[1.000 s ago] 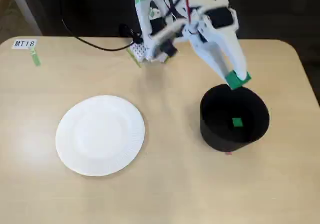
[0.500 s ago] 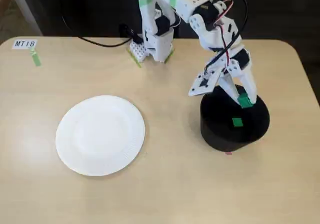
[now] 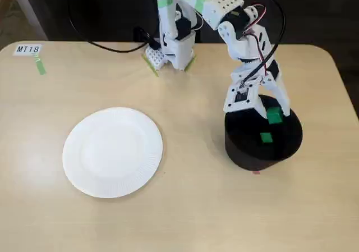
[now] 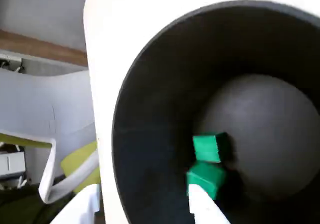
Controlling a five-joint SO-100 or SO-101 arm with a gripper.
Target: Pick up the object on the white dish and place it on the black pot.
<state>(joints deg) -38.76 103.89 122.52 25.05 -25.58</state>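
The black pot (image 3: pixel 263 142) stands at the right of the worktop (image 3: pixel 185 207) with the arm's fingers (image 3: pixel 276 103) over its mouth, while the white dish (image 3: pixel 113 151) lies well apart at left, open worktop between.

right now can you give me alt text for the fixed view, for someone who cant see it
A white robot arm reaches its pincer down over a black pot at the right of a beige table, with a green cube inside the pot and another at the pincer tip. An empty white paper plate sits to the left.
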